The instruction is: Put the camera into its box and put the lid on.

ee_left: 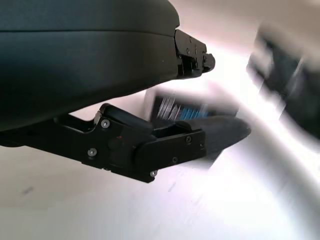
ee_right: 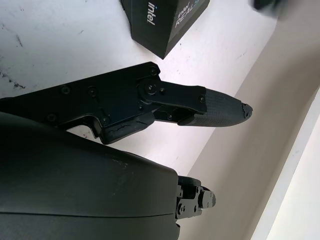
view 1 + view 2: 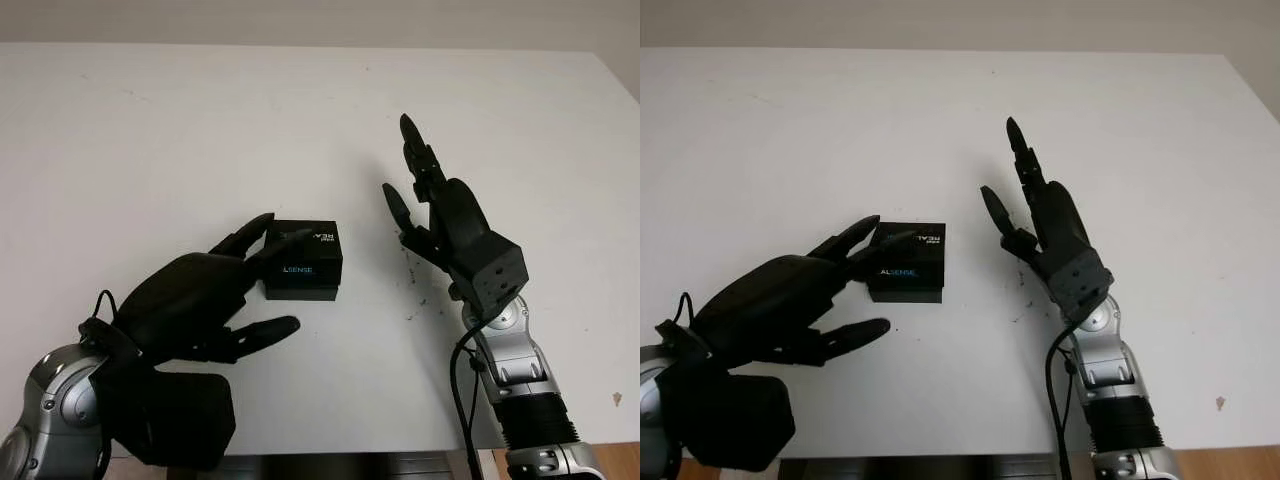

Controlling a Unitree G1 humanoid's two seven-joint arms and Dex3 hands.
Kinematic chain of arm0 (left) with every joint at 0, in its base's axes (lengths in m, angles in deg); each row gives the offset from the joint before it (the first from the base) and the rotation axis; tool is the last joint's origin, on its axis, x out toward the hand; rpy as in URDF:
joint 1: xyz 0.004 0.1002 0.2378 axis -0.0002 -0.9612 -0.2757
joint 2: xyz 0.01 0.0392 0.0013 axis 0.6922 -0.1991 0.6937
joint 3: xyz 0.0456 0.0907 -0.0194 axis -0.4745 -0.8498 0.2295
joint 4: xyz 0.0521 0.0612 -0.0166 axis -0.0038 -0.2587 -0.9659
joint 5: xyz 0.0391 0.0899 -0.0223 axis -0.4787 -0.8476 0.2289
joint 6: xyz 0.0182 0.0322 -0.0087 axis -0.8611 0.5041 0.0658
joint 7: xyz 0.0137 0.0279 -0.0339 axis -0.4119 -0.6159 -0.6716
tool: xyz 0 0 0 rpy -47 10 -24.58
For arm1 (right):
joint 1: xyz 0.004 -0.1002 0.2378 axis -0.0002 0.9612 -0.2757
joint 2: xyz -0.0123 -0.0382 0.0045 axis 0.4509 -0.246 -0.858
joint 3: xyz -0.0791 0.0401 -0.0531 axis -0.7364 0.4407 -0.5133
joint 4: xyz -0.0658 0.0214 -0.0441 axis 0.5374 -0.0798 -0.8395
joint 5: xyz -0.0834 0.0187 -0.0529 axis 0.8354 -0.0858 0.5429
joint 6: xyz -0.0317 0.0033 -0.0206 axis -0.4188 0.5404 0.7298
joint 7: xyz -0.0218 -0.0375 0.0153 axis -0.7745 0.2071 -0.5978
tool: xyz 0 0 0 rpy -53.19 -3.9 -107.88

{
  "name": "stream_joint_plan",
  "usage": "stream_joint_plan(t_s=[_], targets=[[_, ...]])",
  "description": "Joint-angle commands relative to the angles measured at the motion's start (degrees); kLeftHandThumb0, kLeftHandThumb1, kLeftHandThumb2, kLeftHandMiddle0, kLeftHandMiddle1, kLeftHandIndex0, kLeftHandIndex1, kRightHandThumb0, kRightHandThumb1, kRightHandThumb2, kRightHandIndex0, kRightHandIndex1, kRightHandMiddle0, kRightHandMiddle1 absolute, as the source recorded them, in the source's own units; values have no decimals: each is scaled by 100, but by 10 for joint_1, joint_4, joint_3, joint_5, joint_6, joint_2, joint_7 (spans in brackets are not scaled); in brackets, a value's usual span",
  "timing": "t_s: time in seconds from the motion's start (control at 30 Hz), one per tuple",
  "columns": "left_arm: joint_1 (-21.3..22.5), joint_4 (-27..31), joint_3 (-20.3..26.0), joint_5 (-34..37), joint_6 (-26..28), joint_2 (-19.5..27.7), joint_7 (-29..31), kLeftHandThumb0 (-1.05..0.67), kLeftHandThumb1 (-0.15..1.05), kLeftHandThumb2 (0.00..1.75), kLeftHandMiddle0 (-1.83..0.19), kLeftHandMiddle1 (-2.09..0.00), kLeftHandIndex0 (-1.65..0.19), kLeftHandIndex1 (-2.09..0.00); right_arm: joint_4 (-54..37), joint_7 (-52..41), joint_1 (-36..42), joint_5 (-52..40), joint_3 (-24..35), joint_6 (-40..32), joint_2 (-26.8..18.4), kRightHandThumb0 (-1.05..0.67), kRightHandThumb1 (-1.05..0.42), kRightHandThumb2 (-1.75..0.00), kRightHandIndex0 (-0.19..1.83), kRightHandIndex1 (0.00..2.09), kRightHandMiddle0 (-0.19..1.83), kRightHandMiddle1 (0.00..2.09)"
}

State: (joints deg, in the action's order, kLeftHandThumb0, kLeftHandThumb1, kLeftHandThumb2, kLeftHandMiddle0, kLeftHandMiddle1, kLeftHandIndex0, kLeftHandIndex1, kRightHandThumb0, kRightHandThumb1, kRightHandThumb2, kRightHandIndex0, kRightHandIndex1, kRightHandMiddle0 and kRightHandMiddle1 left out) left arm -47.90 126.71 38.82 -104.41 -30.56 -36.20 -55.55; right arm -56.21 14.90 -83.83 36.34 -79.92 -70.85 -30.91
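Note:
A small black camera box [image 3: 303, 261] with blue and white lettering stands shut on the white table [image 3: 150, 140], near the middle; it also appears in the right wrist view as the box [image 2: 165, 22]. My left hand [image 3: 262, 268] is open just left of the box, its upper fingertips at the box's top left corner and its thumb lower on the table side. My right hand [image 3: 405, 190] is open and raised upright a short way right of the box, holding nothing. The lid sits on the box; the camera itself is hidden.
Dark scuff marks [image 3: 412, 270] dot the table just right of the box, under my right hand. The table's front edge [image 3: 350, 452] runs close to my arms, and its right edge [image 3: 620, 90] slants at the far right.

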Motion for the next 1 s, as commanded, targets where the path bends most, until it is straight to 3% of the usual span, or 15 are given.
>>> stream_joint_plan(t_s=[0.0,0.1,0.2,0.4,0.63,0.83,0.97], targets=[[15,-6,21,27,-21,-22,-35,-59,105,48,-23,-13,-15,-5,-14,-2,0,0,3,-4,-6,-72,-105,-57,-2,5,-2,5],[55,-38,44,75,-37,-23,-48,-58,105,37,-26,-13,-16,-6,-15,-3,-1,1,3,-8,-7,-72,-105,-56,-2,6,-2,5],[110,-83,61,142,-18,-11,-25,-63,105,24,-18,-9,-13,-4,-14,-2,-3,1,3,-8,-6,-72,-105,-56,-1,6,-2,6],[213,-172,65,200,33,32,21,-77,102,7,-1,-3,1,-1,-14,-1,-4,4,2,-6,-8,-71,-105,-56,0,6,-1,6],[309,-272,27,203,68,98,104,-96,101,5,15,-1,16,-1,-15,-2,-3,5,2,-6,-9,-72,-105,-56,-1,6,-1,6],[402,-399,-30,206,24,135,213,-93,98,5,4,-8,10,-5,-17,-1,-1,6,3,-7,-10,-71,-105,-56,0,6,-1,6],[450,-454,-56,225,42,138,290,-92,95,4,1,-8,9,-6,-16,1,0,9,3,-2,-11,-72,-105,-57,0,6,-1,6]])
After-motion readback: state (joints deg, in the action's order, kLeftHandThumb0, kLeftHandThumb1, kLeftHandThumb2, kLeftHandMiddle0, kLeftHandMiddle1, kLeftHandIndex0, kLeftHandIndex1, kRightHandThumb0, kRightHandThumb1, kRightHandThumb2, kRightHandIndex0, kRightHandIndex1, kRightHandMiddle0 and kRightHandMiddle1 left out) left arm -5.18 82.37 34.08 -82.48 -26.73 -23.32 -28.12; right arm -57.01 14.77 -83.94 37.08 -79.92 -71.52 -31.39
